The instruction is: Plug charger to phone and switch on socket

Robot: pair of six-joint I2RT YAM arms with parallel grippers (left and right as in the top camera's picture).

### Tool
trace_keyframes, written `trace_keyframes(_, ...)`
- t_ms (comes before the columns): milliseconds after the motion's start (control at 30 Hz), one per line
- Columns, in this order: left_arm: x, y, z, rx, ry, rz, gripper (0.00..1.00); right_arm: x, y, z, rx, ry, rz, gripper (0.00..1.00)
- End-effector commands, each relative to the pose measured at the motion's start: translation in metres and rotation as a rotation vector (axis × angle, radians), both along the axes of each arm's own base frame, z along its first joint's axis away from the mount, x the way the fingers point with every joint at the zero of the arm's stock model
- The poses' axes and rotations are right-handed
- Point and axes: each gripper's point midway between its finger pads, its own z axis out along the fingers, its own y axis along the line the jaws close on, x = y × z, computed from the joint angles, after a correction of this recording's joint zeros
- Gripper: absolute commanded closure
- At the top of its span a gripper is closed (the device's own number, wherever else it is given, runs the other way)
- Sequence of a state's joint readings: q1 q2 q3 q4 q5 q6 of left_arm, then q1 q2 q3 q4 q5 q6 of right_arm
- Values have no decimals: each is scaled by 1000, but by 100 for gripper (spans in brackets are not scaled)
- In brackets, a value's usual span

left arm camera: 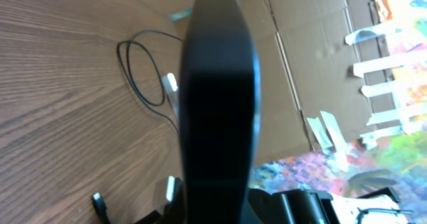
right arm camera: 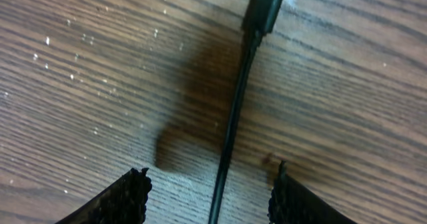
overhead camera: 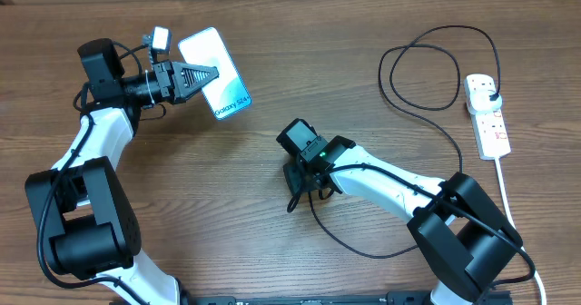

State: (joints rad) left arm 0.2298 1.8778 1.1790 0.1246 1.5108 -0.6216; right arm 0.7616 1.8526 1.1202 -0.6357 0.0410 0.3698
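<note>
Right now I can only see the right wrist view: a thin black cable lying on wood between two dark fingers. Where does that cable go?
Observer: The charger loops off to the right, and its white plug sits in a white power strip.
Operator: And where is the phone it should go into?
Observer: The phone is far over on the left, clamped in the left gripper, its light blue screen facing up.
Operator: Is my cable's tip anywhere near it?
Observer: No. The connector lies in the middle by the open right gripper, well apart from the phone.
</note>
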Motion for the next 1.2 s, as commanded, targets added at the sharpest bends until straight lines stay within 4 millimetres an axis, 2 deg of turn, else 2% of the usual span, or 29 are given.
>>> trace_keyframes(0, 2, 0, 6, 15, -59, -3, 96, 10, 3, 2, 0, -41, -12, 40)
trace_keyframes(133, 2, 0, 4, 10, -36, -3, 96, 20, 0, -3, 3, -54, -30, 44)
trace_keyframes(267, 0, 0, 2, 2, -5, -4, 96, 21, -4, -18, -19, -4, -41, 48)
trace_keyframes(300, 0, -1, 2, 1, -1, -4, 96, 21, -4, -20, -27, 5, -42, 51)
trace_keyframes(400, -1, -1, 1, -1, 13, -3, 96, 20, -5, -22, -51, 31, -42, 69)
trace_keyframes(500, -1, -1, 0, -3, 19, -3, 96, 15, -9, -23, -72, 53, -42, 81)
trace_keyframes(567, -1, -1, 0, -4, 20, -4, 96, 3, -16, -24, -98, 110, -38, 91)
trace_keyframes(733, -2, -1, -1, -7, 37, -3, 96, -9, -22, -26, -120, 162, -34, 96)
trace_keyframes(833, -4, -1, -3, -16, 73, -3, 96, -12, -16, -24, -90, 177, 11, 96)
trace_keyframes(967, -5, -2, -5, -21, 99, -2, 96, -3, -3, -7, -44, 150, 43, 96)
trace_keyframes(1067, -5, -1, -5, -21, 99, -1, 96, 7, 8, 22, 9, 88, 68, 96)
trace_keyframes(1100, -5, -1, -5, -22, 99, -3, 96, 11, 12, 45, 51, 45, 70, 96)
trace_keyframes(1167, -6, -1, -4, -25, 97, -7, 96, 8, 18, 70, 116, 23, 86, 96)
